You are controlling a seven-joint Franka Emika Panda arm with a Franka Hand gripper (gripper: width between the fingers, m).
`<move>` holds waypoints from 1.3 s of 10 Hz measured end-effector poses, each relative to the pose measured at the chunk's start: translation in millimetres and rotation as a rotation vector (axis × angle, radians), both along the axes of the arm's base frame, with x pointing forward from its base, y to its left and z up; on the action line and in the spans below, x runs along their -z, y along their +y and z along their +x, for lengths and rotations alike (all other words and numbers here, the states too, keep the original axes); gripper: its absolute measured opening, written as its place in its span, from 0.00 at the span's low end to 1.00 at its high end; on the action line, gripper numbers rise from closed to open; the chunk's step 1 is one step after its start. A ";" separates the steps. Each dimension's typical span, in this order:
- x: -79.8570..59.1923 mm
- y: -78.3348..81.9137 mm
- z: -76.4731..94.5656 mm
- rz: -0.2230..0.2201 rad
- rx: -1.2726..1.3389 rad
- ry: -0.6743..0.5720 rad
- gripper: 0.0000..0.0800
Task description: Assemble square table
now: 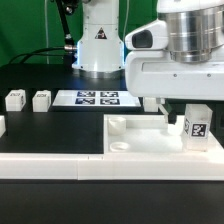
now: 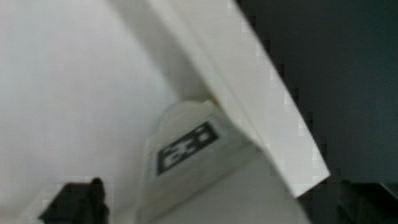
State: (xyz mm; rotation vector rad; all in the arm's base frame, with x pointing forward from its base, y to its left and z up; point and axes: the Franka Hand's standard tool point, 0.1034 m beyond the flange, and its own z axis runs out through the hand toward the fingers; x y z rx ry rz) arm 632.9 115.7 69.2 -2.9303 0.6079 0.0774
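Here the claw (image 1: 160, 108) hangs low over the square tabletop (image 1: 130, 142), above the part of it toward the exterior view's right. It is released. The wrist view shows the claw (image 2: 219, 203) with its two dark fingertips (image 2: 75, 200) spread wide, and nothing is pinched between them.

Directly beneath the claw, in the gap between the spread fingertips, a leg block (image 2: 199, 140) stands upright with its black-and-white tag facing the camera. It sits against the raised rim of the tabletop (image 2: 71, 90) and is apart from both fingers. In the exterior view the same leg block (image 1: 197, 125) stands in the tabletop's corner, just beside the claw and a little below it, on the exterior view's right.

Well away from the claw, toward the exterior view's left, two more leg blocks (image 1: 14, 99) (image 1: 41, 99) stand side by side on the black table (image 1: 50, 130). The marker board (image 1: 98, 98) lies flat between those two and the claw, farther back than the tabletop. Behind the marker board rises the robot base (image 1: 100, 45). A long white border rail (image 1: 50, 168) runs along the table's near edge, in front of the tabletop.
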 end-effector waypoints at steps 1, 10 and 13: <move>-2.1 2.1 0.3 -0.034 -0.267 -0.038 0.81; -2.0 3.1 0.1 -0.060 0.295 0.025 0.37; 1.6 1.6 -0.9 -0.007 0.831 0.096 0.37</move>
